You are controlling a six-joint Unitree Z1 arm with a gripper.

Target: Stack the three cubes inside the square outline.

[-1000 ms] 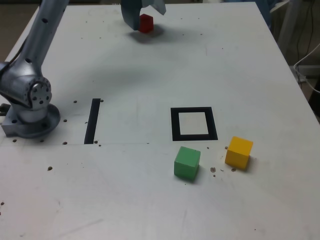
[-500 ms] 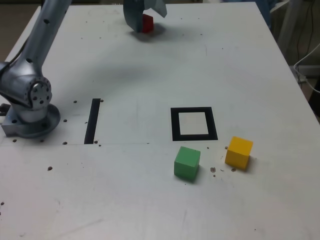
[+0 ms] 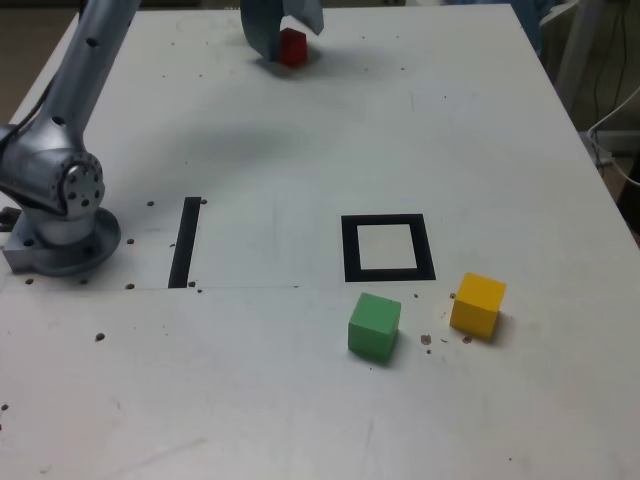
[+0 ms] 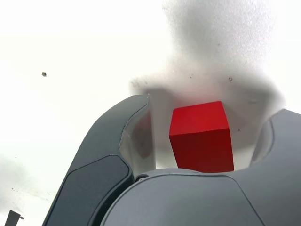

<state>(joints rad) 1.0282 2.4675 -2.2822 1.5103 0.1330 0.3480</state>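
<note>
We see a pale grey desk filling most of the exterior view, its surface matte and scuffed. A narrow black stripe lies on it toward the exterior view's left, running straight from near to far. A thin seam crosses the desk just past the stripe's near end. Small dark specks are scattered over the surface, several near the stripe and more toward the near edge. Off the desk at the exterior view's right we make out a white cable and pale upright bars. In the wrist view one dark speck sits on the bright surface.
</note>
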